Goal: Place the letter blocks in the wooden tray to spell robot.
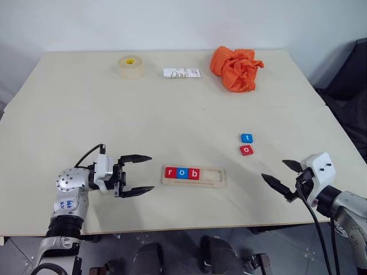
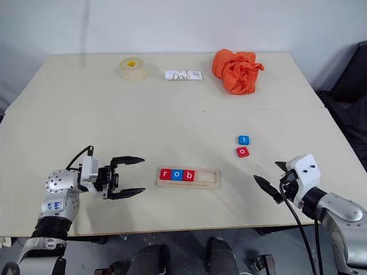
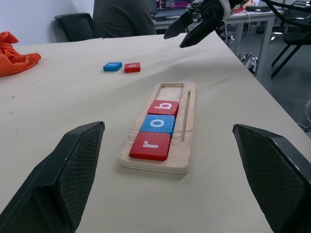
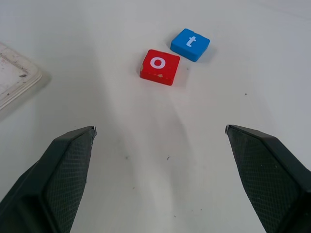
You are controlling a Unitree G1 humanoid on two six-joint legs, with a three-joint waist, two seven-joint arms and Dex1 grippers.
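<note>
The wooden tray [image 1: 213,177] lies near the table's front edge and holds a red r block [image 1: 170,172], a blue o block [image 1: 182,173] and a red b block [image 1: 194,173] at its left end. Its right part is bare. A red o block [image 1: 246,150] and a blue t block [image 1: 246,138] lie loose on the table, right of the tray and farther back. My left gripper [image 1: 139,174] stands open just left of the tray, pointing at it, holding nothing. My right gripper [image 1: 281,175] is open at the front right, aimed toward the loose blocks [image 4: 160,66].
At the back of the table [image 1: 114,120] sit a roll of tape [image 1: 131,66], a white Dove packet [image 1: 182,73] and a crumpled orange cloth [image 1: 236,68]. A dark chair [image 1: 351,86] stands off the right edge.
</note>
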